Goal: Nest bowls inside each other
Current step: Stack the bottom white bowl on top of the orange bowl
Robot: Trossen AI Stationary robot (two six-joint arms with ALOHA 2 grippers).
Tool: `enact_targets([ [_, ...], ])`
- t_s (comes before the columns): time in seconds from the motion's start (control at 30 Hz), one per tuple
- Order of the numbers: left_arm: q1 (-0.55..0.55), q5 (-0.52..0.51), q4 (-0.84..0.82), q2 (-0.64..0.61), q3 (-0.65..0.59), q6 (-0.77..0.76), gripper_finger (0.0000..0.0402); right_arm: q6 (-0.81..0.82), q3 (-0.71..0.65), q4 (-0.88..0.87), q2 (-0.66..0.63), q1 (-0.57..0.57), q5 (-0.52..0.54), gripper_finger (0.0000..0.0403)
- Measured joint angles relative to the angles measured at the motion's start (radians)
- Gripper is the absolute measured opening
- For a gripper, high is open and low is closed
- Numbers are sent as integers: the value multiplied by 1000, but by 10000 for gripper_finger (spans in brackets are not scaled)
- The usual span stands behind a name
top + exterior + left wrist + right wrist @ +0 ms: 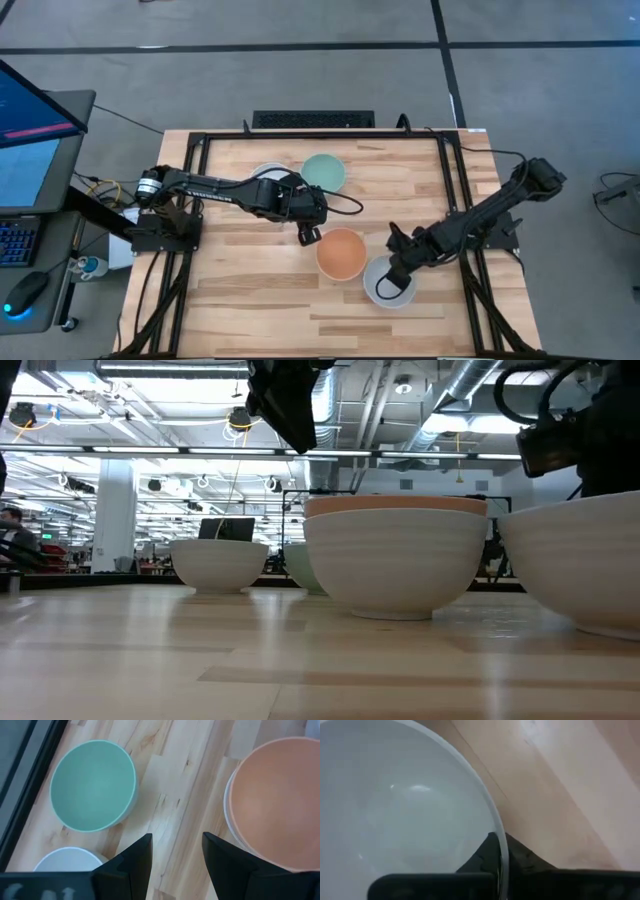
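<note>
Above the table, the high view finds one nesting done: the orange bowl (341, 253) sits at mid-table, and the other views show a white one under it. The left gripper (308, 235) hangs just beside it, toward the mint green bowl (324, 171) and a white bowl (266, 176) at the far edge. The right gripper (391, 288) is down on the rim of another white bowl (388, 281), just beside the orange one.

At table height, the orange rim (396, 505) shows above the white bowl (394, 565) holding it, confirming the pair; the right-hand white bowl (580, 565) and the far white bowl (218, 564) stand single.

From the left wrist, dark fingers (135, 862) stand apart with nothing between them, over bare wood between the green bowl (93, 785) and the orange one (277, 802).

From the right wrist, the fingers pinch the white bowl's rim (496, 840), one inside and one outside (a firm-looking grip).

By these pictures, one pair is stacked and three bowls remain; the gripped white bowl looks next.
</note>
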Motion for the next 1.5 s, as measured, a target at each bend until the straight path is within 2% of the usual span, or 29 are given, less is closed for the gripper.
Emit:
enact_targets([
  [0.17,0,0,-44,0,0,0,164,-26,24,-19,-59,-47,2,10],
  [0.43,-26,-53,-44,0,0,-2,164,-154,176,-157,-96,-158,11,12],
  [0.6,-43,-71,-7,-37,-113,-55,164,-195,240,-174,-91,-187,6,14],
  [0.83,-76,-56,176,-264,-364,-191,164,-324,376,-137,25,-308,-21,14],
  [1.1,-119,-132,168,-476,-533,-285,164,-448,499,-113,204,-383,-98,33],
  [1.37,-133,-126,153,-548,-641,-330,164,-503,662,-117,319,-444,-120,25],
  [1.5,-133,-125,145,-554,-655,-309,164,-498,681,-125,339,-445,-127,29],
])
